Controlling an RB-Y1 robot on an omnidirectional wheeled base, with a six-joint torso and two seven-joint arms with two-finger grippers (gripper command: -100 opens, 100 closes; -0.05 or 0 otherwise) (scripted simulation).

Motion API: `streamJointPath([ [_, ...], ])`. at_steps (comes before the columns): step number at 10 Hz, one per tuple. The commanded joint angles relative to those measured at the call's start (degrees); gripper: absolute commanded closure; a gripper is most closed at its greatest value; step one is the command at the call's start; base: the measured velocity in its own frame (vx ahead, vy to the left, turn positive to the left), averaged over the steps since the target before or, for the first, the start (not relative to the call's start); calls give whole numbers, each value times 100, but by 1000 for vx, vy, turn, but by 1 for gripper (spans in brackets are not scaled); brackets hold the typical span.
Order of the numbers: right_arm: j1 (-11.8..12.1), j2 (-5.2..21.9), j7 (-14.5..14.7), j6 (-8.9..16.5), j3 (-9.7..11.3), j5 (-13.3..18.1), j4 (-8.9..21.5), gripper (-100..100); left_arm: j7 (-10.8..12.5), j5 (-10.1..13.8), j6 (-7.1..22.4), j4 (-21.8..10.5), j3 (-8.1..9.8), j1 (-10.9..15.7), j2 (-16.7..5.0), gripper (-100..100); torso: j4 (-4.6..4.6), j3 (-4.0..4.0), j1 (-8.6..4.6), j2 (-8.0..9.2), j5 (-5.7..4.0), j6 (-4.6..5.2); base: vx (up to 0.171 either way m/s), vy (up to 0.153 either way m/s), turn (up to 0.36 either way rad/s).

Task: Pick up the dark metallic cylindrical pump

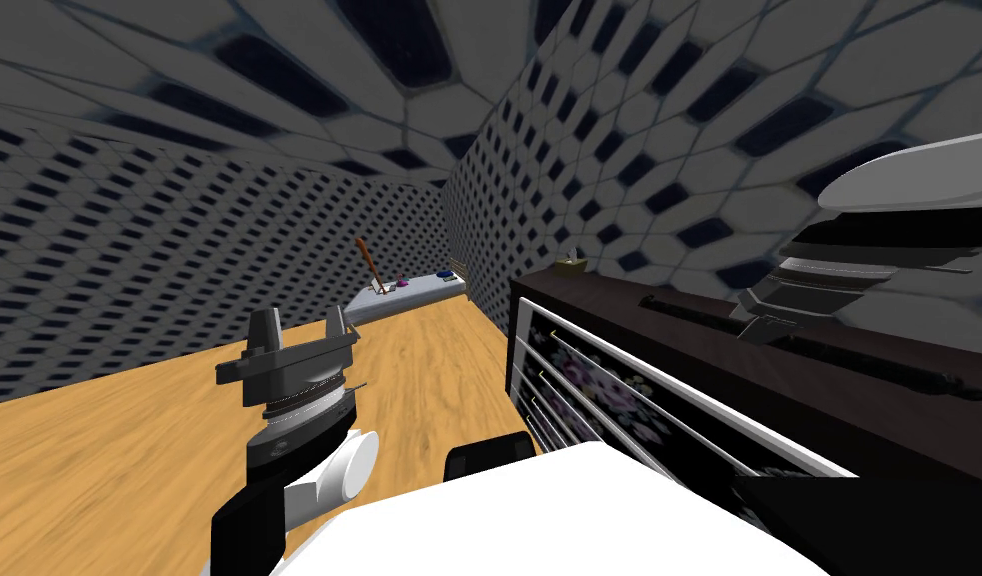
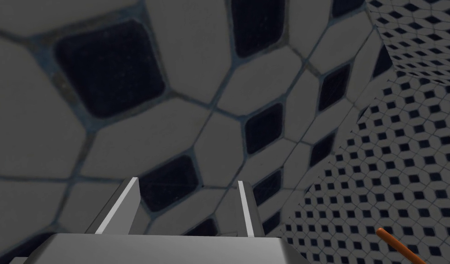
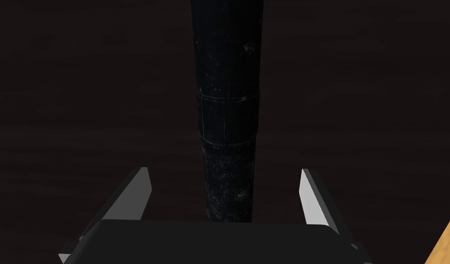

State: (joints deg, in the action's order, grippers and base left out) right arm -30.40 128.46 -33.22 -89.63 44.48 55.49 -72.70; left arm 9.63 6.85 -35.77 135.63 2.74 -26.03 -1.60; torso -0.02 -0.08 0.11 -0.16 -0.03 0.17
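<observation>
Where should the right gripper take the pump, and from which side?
Take the pump across its round shaft, from above: it lies flat on the dark cabinet top, long and thin, and the open right gripper straddles it.

dark table [image 1: 679, 345], front [image 1: 589, 385] flower-patterned behind white rails | small box [image 1: 572, 264], possibly tissues, on its far end | wooden floor [image 1: 129, 460] | low grey slab [image 1: 409, 292] by far wall: brown stick [image 1: 367, 262] leaning, purple item [image 1: 402, 283], blue item [image 1: 445, 274] | hex-tiled walls [image 1: 129, 250]
</observation>
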Motion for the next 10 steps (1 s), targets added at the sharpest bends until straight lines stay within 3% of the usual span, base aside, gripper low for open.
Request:
streamJointPath([
  [1, 0, 0, 0, 0, 0, 0, 0, 100, 0, 0, 0, 0, 0, 0, 0, 0, 0, 0, 0, 0, 0, 0, 0, 0, 0],
  [5, 0, 2, -3, -5, 1, -1, 0, 100, 0, 0, 0, 0, 0, 0, 0, 0, -2, -5, -10, -8, -4, -2, 0, 0, 0],
  [6, 0, 2, -3, -5, 0, -1, 0, 0, 0, 0, 0, 0, 0, 0, 0, 0, -3, -6, -10, -9, -4, -2, 0, 0, 0],
  [7, -118, 181, -50, -126, 34, -67, -117, 100, 0, 0, 0, 0, 0, 0, 0, 0, -3, -6, -11, -9, -4, -1, 30, -23, 27],
  [8, -177, 273, -72, -224, 29, -94, -154, 100, 0, 0, 0, 0, 0, 0, 0, 0, -2, -8, -12, -16, 1, -2, 55, -50, 30],
  [9, -141, 221, -65, -139, 40, -82, -153, 100, 0, 0, 0, 0, 1, -1, -1, 0, -5, -14, -19, -24, -1, -3, 25, -25, 8],
  [10, -149, 233, -71, -160, 35, -85, -156, 0, 0, 0, 0, 0, 0, 0, 0, 0, -7, -14, -18, -21, -6, -2, 0, 0, 0],
])
